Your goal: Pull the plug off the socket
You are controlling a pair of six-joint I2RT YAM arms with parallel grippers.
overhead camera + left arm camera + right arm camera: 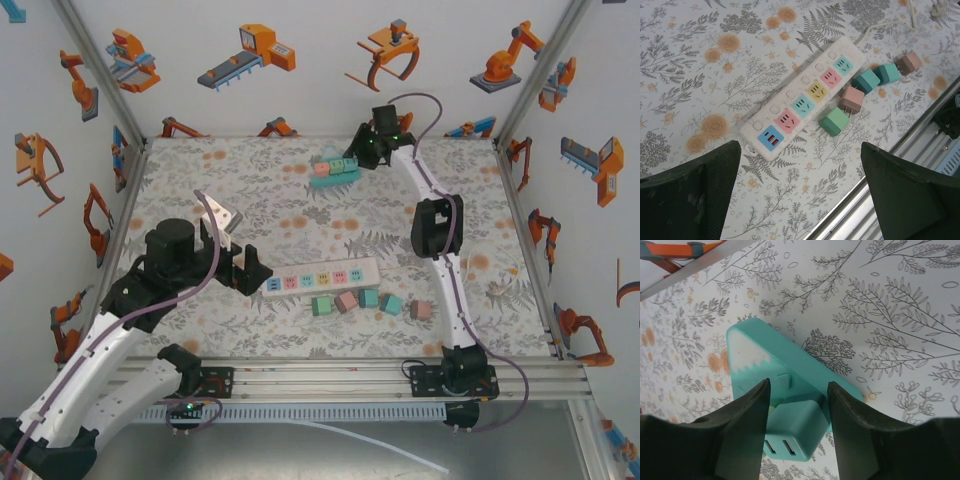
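Observation:
A teal socket strip (322,181) lies at the far middle of the table with plugs standing in it. In the right wrist view, a teal plug (795,432) with two USB ports sits in this socket strip (785,360). My right gripper (799,385) is closing round the plug, one dark finger on each side. From above, the right gripper (362,152) hangs over the strip's right end. My left gripper (240,262) hovers wide open near the front left, with nothing between its fingers (690,200).
A white power strip (322,278) with coloured sockets lies in front of the left gripper (800,146). Several loose plugs (369,298) lie in a row beside it on the near side. The aluminium rail (330,372) runs along the table's near edge.

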